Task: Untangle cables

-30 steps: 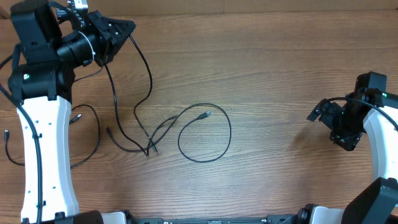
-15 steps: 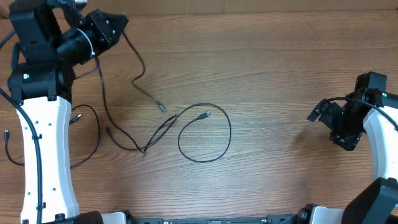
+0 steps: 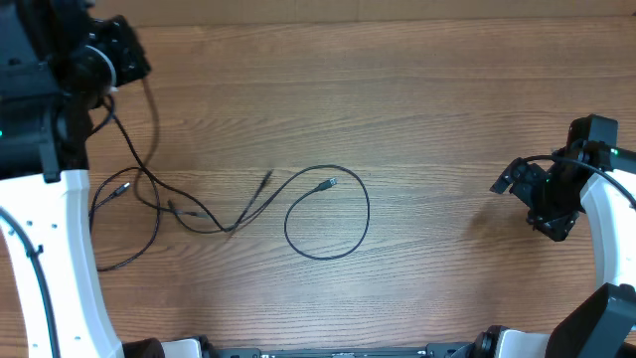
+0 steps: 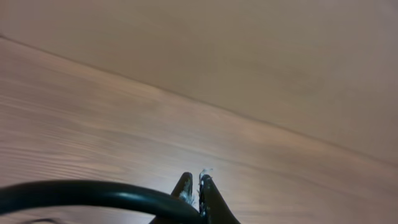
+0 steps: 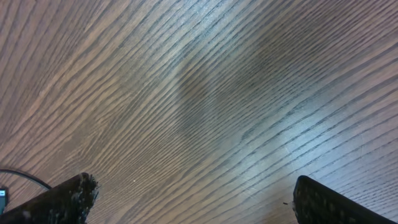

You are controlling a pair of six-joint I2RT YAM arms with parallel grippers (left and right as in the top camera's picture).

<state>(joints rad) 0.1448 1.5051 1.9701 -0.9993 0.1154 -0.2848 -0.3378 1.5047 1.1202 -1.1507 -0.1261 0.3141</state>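
Several thin black cables lie on the wooden table in the overhead view. One forms a round loop (image 3: 369, 209) at the centre with a light plug tip (image 3: 331, 184). A second runs from a tip (image 3: 267, 179) down left to a bend (image 3: 234, 227). A third loops at the left with a plug (image 3: 120, 187). My left gripper (image 3: 132, 65) is at the far left back, shut on a cable (image 3: 151, 119) that hangs down to the table. In the left wrist view the fingers (image 4: 194, 177) are pressed together behind a black cord (image 4: 93, 193). My right gripper (image 3: 519, 199) is open and empty at the right, with its fingers wide apart (image 5: 189, 186).
The white left arm (image 3: 75, 249) stands over the left edge of the table, beside the left cable loop. A bit of cable (image 5: 18, 175) shows at the lower left of the right wrist view. Bare wood lies between the centre loop and the right gripper.
My left gripper has moved left and back, dragging its cable. The cable's free end slid out of the crossing near the centre. The held cable now lies over the left loop. The right arm has not moved.
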